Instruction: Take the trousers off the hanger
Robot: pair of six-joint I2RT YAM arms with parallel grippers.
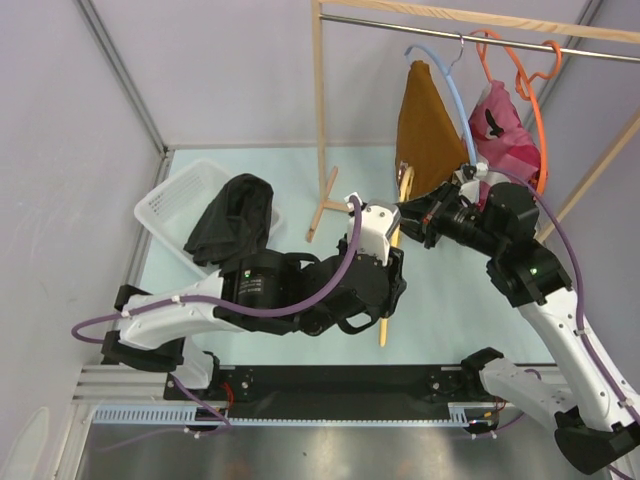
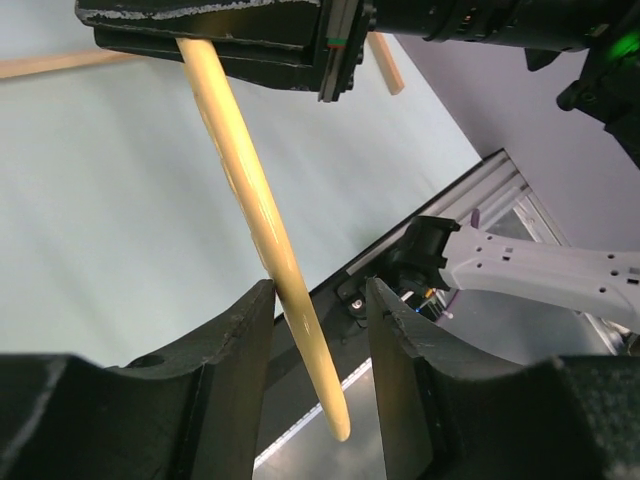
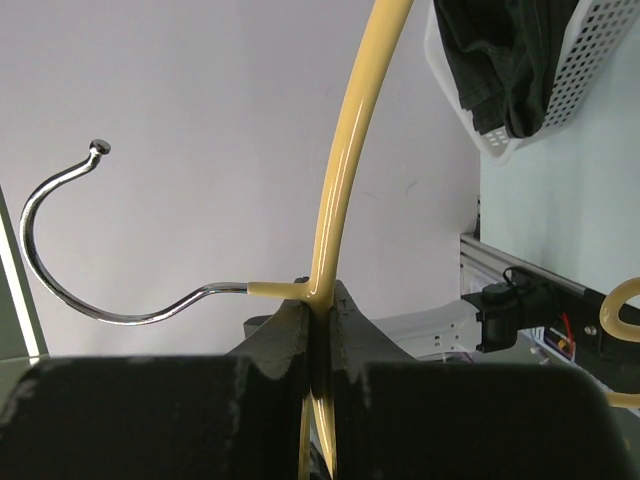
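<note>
1. Right wrist view: the right claw [image 3: 320, 318] is clamped shut on the hanger [image 3: 345, 150] at its neck, beside the metal hook [image 3: 60, 270].
2. The left claw [image 2: 318, 300] stands partly open, its fingers [image 2: 235, 340] astride one hanger arm.
3. The trousers [image 1: 232, 225] lie heaped in the white basket [image 1: 160, 205] at the far left corner of the worktop [image 1: 440, 290], apart from both claws.

3 hangers [image 3: 345, 150], seemingly 3 garments [image 1: 235, 225], 1 basket [image 1: 160, 200]

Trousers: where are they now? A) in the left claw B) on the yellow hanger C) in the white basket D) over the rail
C: the trousers lie bunched in the basket, while the hanger, pinched in the right claw, carries nothing.
</note>
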